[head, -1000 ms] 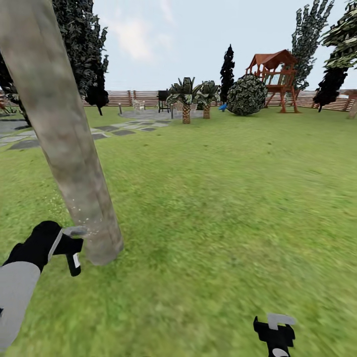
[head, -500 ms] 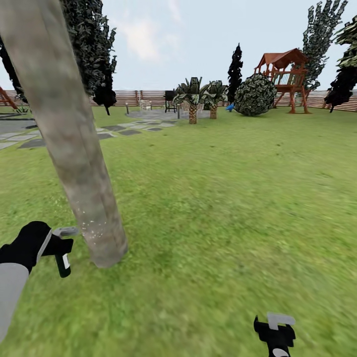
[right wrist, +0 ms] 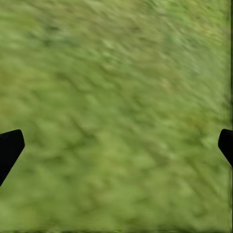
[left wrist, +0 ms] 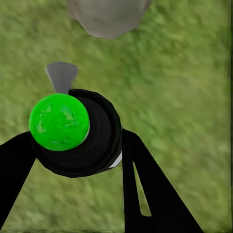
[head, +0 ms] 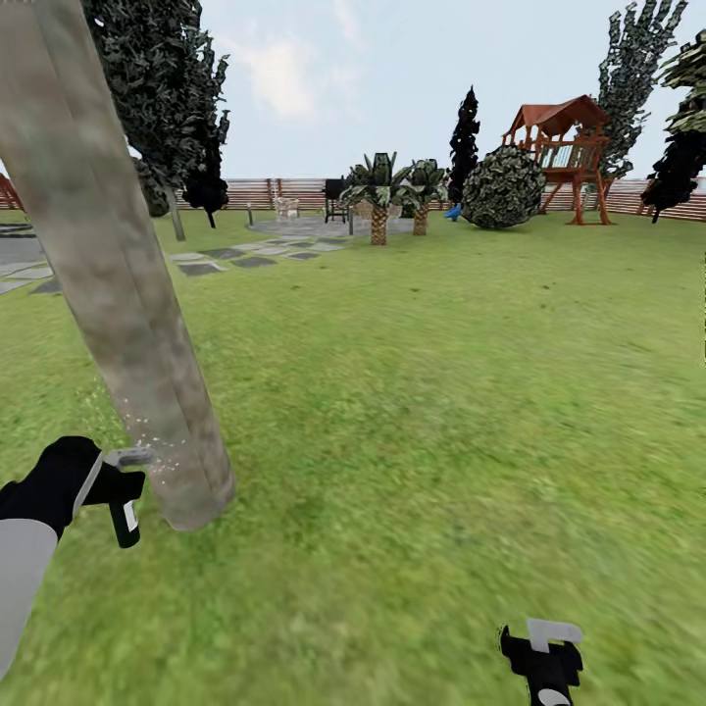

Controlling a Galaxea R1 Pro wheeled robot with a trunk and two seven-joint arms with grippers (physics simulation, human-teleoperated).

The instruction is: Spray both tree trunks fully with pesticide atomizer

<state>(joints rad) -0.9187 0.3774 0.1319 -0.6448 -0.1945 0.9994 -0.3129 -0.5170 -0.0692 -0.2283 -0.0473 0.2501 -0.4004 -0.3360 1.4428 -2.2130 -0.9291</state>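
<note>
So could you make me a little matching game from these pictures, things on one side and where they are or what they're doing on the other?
Things:
1. sprayer
2. tree trunk
3. right pincer
4. play tower

States or places:
A. far off by the fence
B. open over bare grass
C. held in the left pincer, nozzle towards the trunk
D. leaning, with white specks of spray near its foot

Pairs: 1-C, 2-D, 3-B, 4-A

The tree trunk (head: pixel 118 294) rises just right of the left pincer (head: pixel 123 485) (play tower (head: pixel 557 147) far behind, rightward).
</note>
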